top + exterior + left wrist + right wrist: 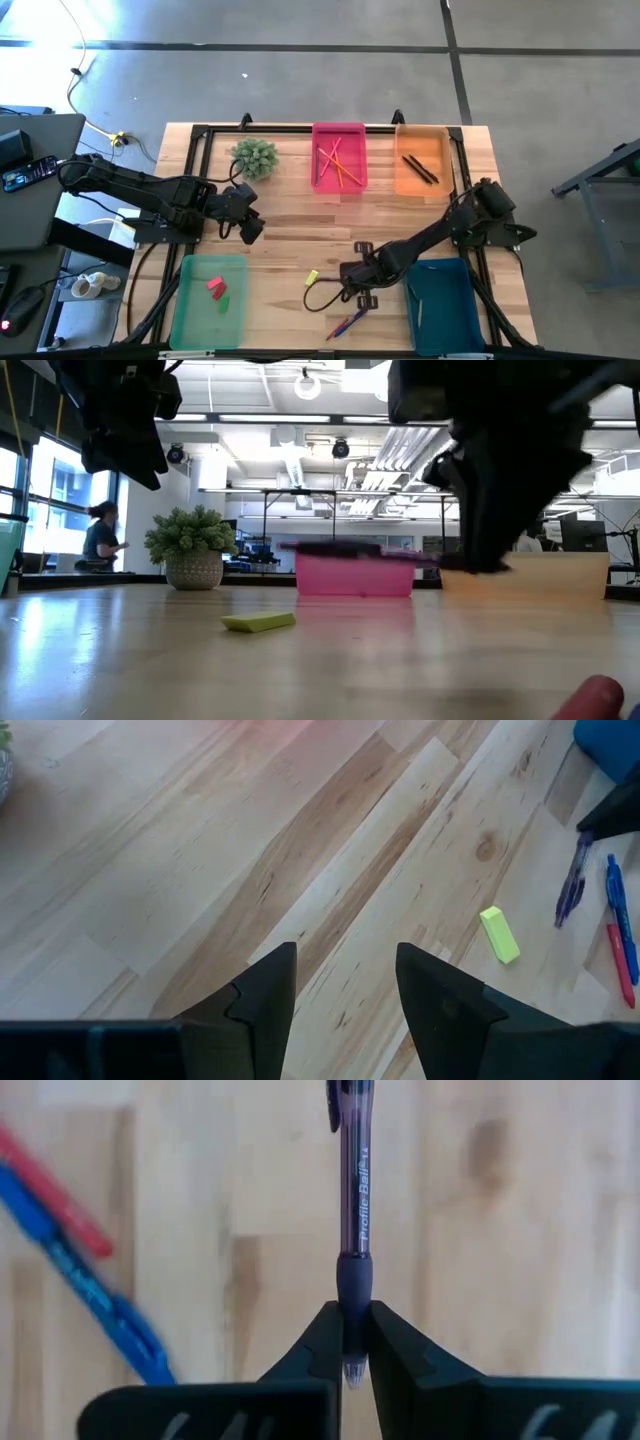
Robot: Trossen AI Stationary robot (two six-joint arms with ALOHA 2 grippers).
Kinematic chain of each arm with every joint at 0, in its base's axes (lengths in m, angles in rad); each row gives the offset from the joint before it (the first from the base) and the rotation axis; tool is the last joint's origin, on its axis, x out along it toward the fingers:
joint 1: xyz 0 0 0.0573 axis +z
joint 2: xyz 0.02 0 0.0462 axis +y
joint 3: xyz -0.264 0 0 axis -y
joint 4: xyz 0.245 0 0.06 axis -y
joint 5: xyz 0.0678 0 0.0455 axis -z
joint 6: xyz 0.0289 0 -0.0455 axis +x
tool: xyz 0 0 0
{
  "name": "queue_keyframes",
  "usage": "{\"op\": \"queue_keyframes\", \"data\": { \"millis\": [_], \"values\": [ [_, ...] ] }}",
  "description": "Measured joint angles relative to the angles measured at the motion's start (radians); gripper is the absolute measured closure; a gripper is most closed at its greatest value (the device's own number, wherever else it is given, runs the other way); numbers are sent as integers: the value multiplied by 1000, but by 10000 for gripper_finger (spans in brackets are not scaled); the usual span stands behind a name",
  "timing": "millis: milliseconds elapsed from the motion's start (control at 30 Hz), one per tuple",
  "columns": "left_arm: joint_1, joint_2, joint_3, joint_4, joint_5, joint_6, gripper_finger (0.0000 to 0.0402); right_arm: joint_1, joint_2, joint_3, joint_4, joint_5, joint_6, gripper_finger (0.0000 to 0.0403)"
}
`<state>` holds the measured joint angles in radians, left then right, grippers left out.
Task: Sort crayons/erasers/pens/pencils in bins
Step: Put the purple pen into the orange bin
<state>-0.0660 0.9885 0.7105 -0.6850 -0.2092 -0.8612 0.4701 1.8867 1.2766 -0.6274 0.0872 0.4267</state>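
Four bins sit on the wooden desk (pixel 280 235): a pink bin (pixel 339 186) with thin pencils (pixel 338 165) in it and an orange bin (pixel 421 186) with two dark sticks along the far edge, a light green bin (pixel 190 320) holding a red and a green eraser (pixel 217 290) at the near left, and a dark teal bin (pixel 445 320) at the near right. The right hand (pixel 347 1342) is low over the desk just beside the teal bin, its fingers pinched tight on the grip end of a purple pen (pixel 353 1190). A blue pen (pixel 95 1295) and a red pen (pixel 50 1185) lie on the wood close by. A yellow eraser (pixel 311 277) lies loose on the desk between the green bin and that hand. The left hand (pixel 345 995) hangs above the desk near a small potted plant (pixel 254 156), fingers parted and holding nothing. Whether the purple pen is lifted clear of the desk, I can't quite make out.
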Motion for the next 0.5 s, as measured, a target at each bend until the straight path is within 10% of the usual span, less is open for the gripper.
{"op": "queue_keyframes", "data": {
  "millis": [500],
  "values": [
    [0,0,0,100,-7,94,241,-83,-250,1,-253,527,414,393]
  ]
}}
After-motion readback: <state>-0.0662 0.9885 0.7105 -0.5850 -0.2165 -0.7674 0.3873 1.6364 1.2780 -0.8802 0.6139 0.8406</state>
